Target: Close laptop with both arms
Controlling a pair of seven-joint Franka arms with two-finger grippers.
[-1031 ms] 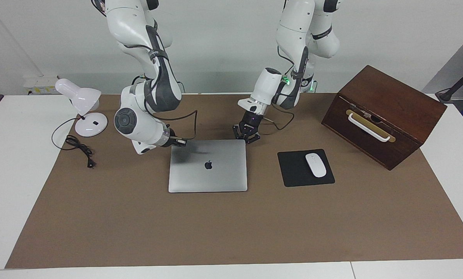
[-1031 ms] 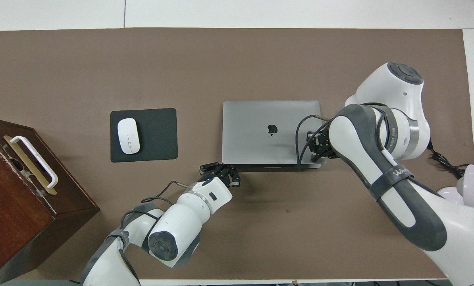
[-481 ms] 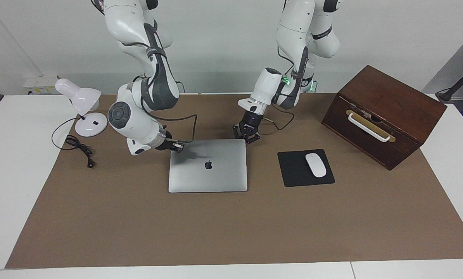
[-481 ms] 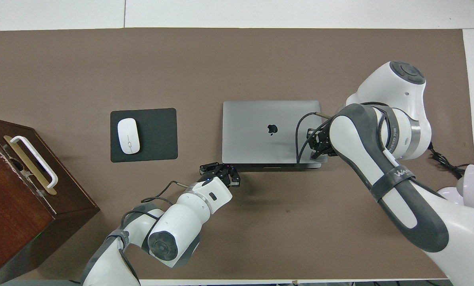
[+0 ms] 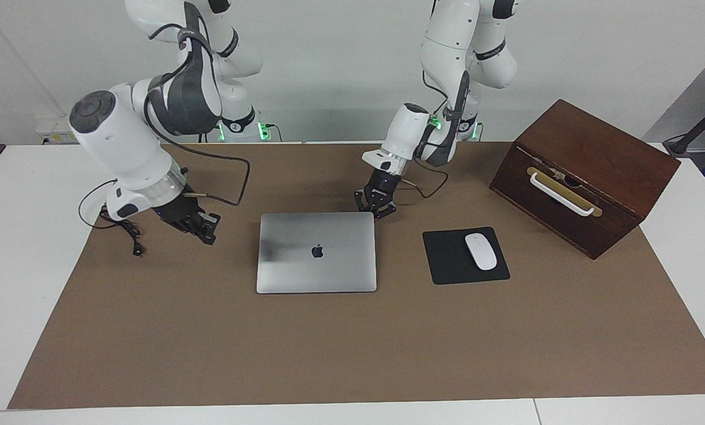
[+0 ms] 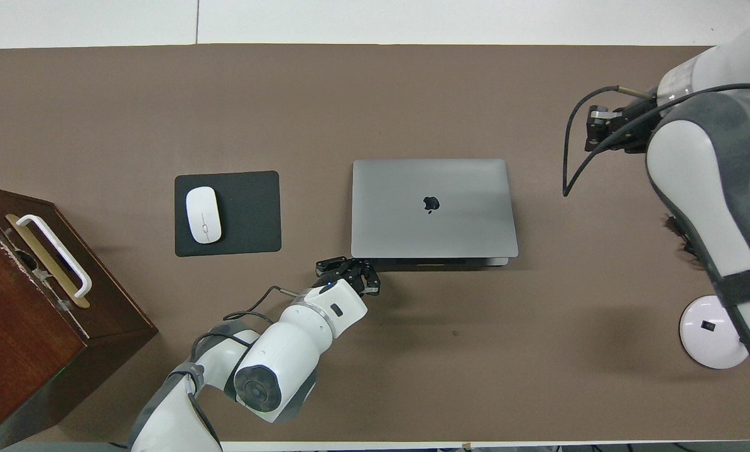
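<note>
Brown-matted surface (image 5: 352, 354) being viewed from facing camera. Laptop (image 5: 317, 265) lying mid-mat, lid still partly open. Left end effector (image 5: 377, 209), fingertips together, being held at laptop's 1 o'clock corner. Right end effector (image 5: 199, 227) being held over mat at laptop's 9 o'clock; its state cannot be told.

Risks, as judged: laptop being nudged if left arm is retracted carelessly; lamp cable (image 5: 134, 241) being snagged by right arm.

Versus earlier: right end effector being withdrawn from lid corner; left one unmoved.

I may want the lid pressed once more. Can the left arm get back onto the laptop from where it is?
Probably yes. The left gripper, shut, sits at the corner of the partly open laptop nearest the robots, with nothing between them. The right gripper is off over the mat, clear of the way.
</note>
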